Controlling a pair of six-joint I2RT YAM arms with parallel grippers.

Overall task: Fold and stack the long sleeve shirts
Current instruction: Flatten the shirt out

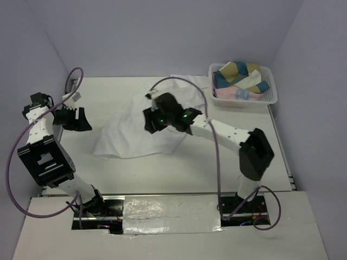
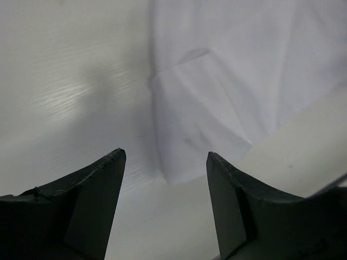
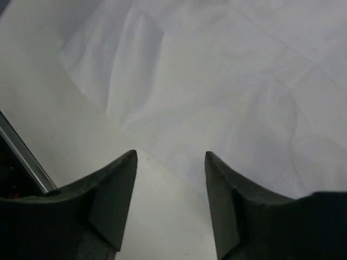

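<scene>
1. The scene is closed in by pale lilac walls (image 1: 162, 32) on three sides, plain and bare.
2. A white worktop (image 1: 162, 173) is seen filling the floor of the box, with a lighter board (image 1: 173, 238) laid across its near edge where both arm bases are bolted.
3. The long sleeve shirt (image 1: 130, 135) is found spread loose and rumpled on the worktop, from the far edge beside the basket down to the middle-left. Creases and one turned-over edge are shown by the wrist views. Only one garment can be told apart.
4. A white lattice basket (image 1: 269, 96) is set in the far right corner, just beside the shirt's far end.
5. The basket is filled with folded cloths (image 1: 238, 76) in tan, teal, cream and pink, piled up to the rim.
6. The right hand (image 1: 149, 120) is held over the middle of the shirt, fingers spread and nothing caught between them. Whether the cloth is touched cannot be told.
7. The left hand (image 1: 80, 120) is held over bare worktop, left of the shirt and apart from it, fingers likewise spread and nothing gripped. The shirt's near corner is seen just ahead of it in its wrist view.
8. Purple cables (image 1: 217, 151) are looped along both arms.
</scene>
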